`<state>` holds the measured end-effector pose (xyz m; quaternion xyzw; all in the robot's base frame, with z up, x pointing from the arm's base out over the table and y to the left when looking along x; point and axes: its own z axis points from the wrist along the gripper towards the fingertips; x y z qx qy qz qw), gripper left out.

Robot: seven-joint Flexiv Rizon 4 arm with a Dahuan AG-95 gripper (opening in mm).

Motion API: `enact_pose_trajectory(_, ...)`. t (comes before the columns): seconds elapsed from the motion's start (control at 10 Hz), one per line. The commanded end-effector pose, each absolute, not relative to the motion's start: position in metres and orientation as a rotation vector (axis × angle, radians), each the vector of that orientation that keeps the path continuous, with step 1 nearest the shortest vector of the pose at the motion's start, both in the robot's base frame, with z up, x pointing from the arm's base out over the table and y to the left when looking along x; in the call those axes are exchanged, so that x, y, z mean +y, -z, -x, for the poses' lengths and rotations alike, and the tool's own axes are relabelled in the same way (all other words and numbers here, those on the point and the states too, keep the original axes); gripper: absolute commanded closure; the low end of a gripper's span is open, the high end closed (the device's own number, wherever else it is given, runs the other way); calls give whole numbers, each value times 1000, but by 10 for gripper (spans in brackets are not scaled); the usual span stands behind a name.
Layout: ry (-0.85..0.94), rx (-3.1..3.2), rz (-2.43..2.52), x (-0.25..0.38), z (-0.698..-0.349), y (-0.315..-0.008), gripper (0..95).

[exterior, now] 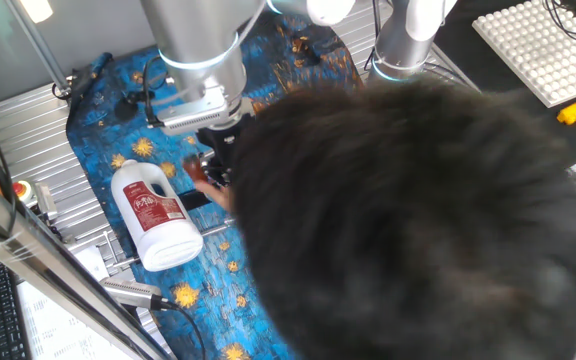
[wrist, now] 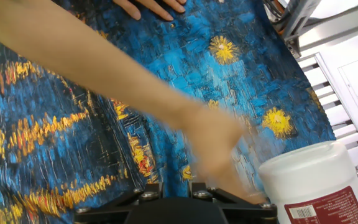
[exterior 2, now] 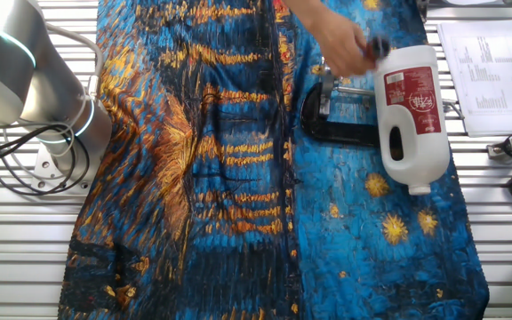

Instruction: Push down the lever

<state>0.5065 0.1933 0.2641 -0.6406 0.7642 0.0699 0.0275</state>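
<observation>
The black C-shaped clamp (exterior 2: 334, 127) lies on the blue and orange painted cloth, next to a white bottle with a red label (exterior 2: 409, 114). A thin silver rod, the lever (exterior 2: 352, 90), shows at the clamp's far end. Its red cap is hidden. A person's hand (exterior 2: 340, 44) reaches over that end, beside the bottle's base. My gripper (exterior: 220, 150) hangs above the cloth, close behind the bottle (exterior: 155, 213). In the hand view the gripper's black fingers show at the bottom edge, and the clamp is hidden behind the person's blurred arm (wrist: 166, 102).
A person's head (exterior: 408, 220) blocks most of one fixed view. The bottle also shows at the hand view's lower right (wrist: 316, 186). Papers (exterior 2: 492, 76) lie on the slatted metal table at the right. The arm's base (exterior 2: 52, 133) and cables stand at the left.
</observation>
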Motion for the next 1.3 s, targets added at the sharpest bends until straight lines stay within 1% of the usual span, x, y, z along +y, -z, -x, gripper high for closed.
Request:
enact_pose_trajectory(0.1,-158,2377,2010,197,-510,-263,760)
enact_pose_trajectory(0.3,-112,2372,2055,205,-516,-261,760)
enact_pose_trajectory(0.4,-100,2371,2064,208,-517,-260,570)
enact_pose_trajectory(1.3,-93,2299,2095,217,-516,-260,570)
